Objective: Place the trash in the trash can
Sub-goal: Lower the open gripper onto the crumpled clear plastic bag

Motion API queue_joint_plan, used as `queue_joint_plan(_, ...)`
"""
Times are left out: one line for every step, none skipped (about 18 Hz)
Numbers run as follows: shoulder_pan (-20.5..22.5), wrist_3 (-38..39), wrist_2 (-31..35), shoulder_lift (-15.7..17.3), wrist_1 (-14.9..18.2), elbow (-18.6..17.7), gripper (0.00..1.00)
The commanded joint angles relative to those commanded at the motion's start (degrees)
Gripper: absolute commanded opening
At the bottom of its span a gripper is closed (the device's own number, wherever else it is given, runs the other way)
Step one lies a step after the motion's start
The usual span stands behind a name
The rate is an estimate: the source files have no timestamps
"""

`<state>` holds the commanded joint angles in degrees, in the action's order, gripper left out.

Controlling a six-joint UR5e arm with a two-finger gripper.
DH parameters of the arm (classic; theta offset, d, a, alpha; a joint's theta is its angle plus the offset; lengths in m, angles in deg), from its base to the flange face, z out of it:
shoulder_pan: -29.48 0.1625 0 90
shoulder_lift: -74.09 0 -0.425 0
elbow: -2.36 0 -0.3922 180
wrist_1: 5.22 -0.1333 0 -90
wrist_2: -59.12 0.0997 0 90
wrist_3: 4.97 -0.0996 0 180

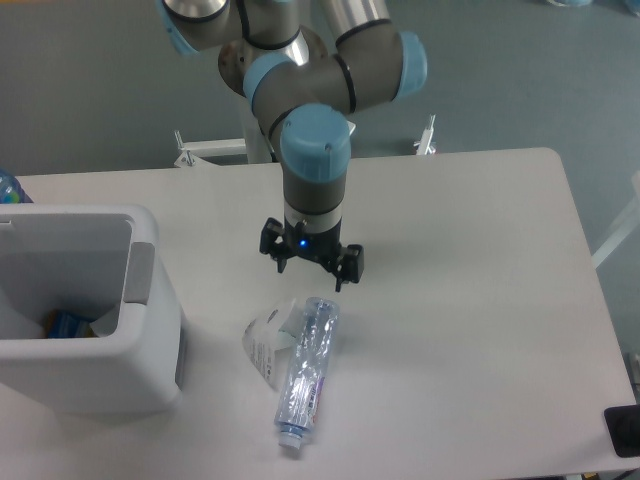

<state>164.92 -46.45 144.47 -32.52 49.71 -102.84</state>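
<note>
the gripper (311, 272) hangs with fingers spread wide, holding nothing. just below it lie the bottle (306, 373) and wrapper (263, 342), touching.

The print on the wrapper (262, 345) and bottle (305, 375) is unreadable.

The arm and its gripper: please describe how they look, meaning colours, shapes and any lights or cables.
The arm is made of silver-grey metal tubes joined by rounded joints with light blue caps. A thin cable runs down beside its white base column. The gripper is black, with two short dark fingers under a cylindrical silver-and-black wrist, and a small blue light glows on its body.
</note>
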Motion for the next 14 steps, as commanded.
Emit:
queue_joint_plan(-0.1,0.9,0.0,-0.7,-0.4,0.1,1.00)
queue_joint_plan(-0.3,1.9,0.1,-1.2,-1.5,0.1,1.00)
queue_joint_plan(-0.6,2.5,0.1,-1.6,-2.5,0.4,1.00)
queue_joint_plan(-0.8,2.9,0.1,-1.8,-2.9,0.7,1.00)
queue_joint_plan(-1.0,3.4,0.1,-2.2,-2.9,0.9,1.00)
queue_joint_plan(-1.1,4.1,0.1,-2.6,-3.0,0.9,1.00)
queue_joint_plan(-1.1,4.5,0.2,-2.9,-3.0,0.9,1.00)
queue_joint_plan(-1.1,4.7,0.3,-3.0,-3.1,0.9,0.89)
queue_joint_plan(-1.4,5.4,0.3,-3.0,-3.1,1.1,0.62)
queue_joint_plan(-1.4,6.5,0.5,-3.0,-3.1,1.1,0.36)
queue_joint_plan(-1.4,7.8,0.8,-3.1,-3.1,1.1,0.16)
queue_joint_plan(-1.5,8.5,1.3,-3.3,-3.1,1.1,0.00)
queue_joint_plan(-2.0,8.7,1.3,-3.3,-3.1,1.3,0.00)
queue_joint_plan(-2.3,8.7,1.2,-3.3,-3.1,1.4,0.00)
